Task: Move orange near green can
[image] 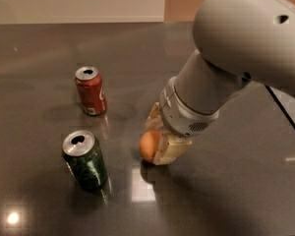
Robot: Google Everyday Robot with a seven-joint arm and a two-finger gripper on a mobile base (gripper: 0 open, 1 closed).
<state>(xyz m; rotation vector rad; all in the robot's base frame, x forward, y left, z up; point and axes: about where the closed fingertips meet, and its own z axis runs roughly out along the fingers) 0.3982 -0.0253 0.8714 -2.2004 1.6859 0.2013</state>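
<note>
Robot test space, maybe lab: dark glossy table [49, 48], plain pale wall [73, 4] (gripper [160, 140] holding orange [147, 145] over table).

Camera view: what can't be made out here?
The gripper, mid-table, holding the orange: partly hidden behind the arm.
The orange: right side covered by the gripper; whether it touches the table is unclear.
The arm: cut off by the top and right edges.
The green can and the red can: print too small to read.
</note>
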